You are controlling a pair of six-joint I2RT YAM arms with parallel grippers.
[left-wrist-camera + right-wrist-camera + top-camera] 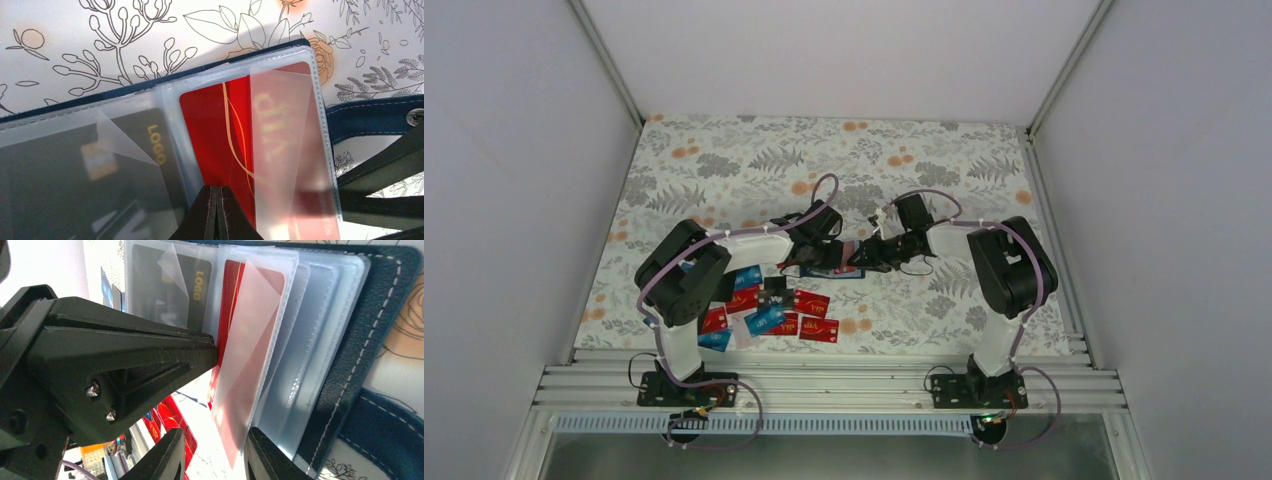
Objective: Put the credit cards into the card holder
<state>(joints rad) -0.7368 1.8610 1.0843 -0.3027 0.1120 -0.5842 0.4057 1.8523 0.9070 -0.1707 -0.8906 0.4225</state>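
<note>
Left wrist view: the left gripper (217, 210) has its jaws together, tips against the near edge of a red card (212, 125) lying partly under a clear sleeve (295, 150) of the open navy card holder (370, 120). I cannot tell whether they pinch anything. Jaws of the right gripper (212, 452) stand apart around that sleeve's end. Left of the red one, a black card (135, 160) shows blurred.
</note>
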